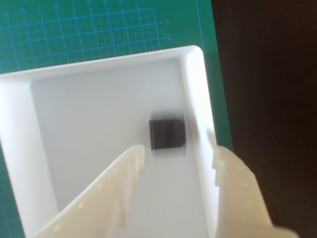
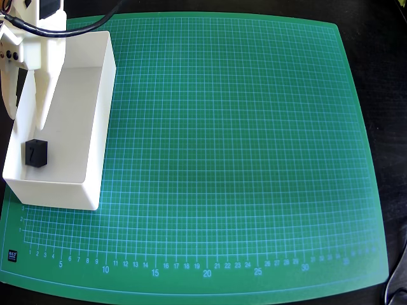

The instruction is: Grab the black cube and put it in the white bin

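The black cube (image 1: pixel 167 134) lies inside the white bin (image 1: pixel 198 84), close to one long wall; it looks blurred in the wrist view. In the overhead view the cube (image 2: pixel 35 152) sits on the bin's floor near the lower left corner of the bin (image 2: pixel 105 108). My gripper (image 1: pixel 178 158) is open and empty, its two white fingers (image 1: pixel 124 173) spread apart just short of the cube. In the overhead view the gripper (image 2: pixel 25 111) hangs over the upper half of the bin, one finger inside the bin's outline and the other over its left wall.
The bin stands at the upper left corner of a green cutting mat (image 2: pixel 241 159) with a printed grid. A dark table surface (image 1: pixel 267 74) lies beyond the mat's edge. A black cable (image 2: pixel 95 25) runs from the arm at the top.
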Available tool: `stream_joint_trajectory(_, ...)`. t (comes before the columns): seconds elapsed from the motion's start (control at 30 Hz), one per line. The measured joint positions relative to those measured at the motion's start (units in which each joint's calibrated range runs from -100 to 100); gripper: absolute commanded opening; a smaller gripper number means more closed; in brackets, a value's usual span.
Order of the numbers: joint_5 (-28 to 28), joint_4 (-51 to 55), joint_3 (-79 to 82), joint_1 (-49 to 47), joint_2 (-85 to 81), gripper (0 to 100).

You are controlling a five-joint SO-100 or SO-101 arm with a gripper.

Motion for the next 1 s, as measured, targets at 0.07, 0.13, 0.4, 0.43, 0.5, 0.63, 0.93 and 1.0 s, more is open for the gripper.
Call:
stream_joint_trajectory(0.07, 0.0, 0.0, 0.0, -0.3, 0.0, 19)
stream_joint_trajectory(0.13, 0.0, 0.0, -0.2, -1.1, 0.0, 19)
stream_joint_trajectory(0.4, -0.1, 9.4, -0.2, -4.0, -15.1, 19)
stream_joint_trajectory(0.43, -0.1, 9.7, -0.3, -4.4, -16.9, 19)
stream_joint_trajectory(0.5, -0.1, 9.7, -0.3, -6.3, -20.8, 19)
stream_joint_trajectory(0.63, -0.1, 9.7, -0.1, -11.7, -27.1, 20)
stream_joint_trajectory(0.93, 0.1, 9.7, 29.1, -15.7, -50.3, 19)
stream_joint_trajectory(1.0, 0.0, 9.7, 42.2, -15.4, -59.1, 19)
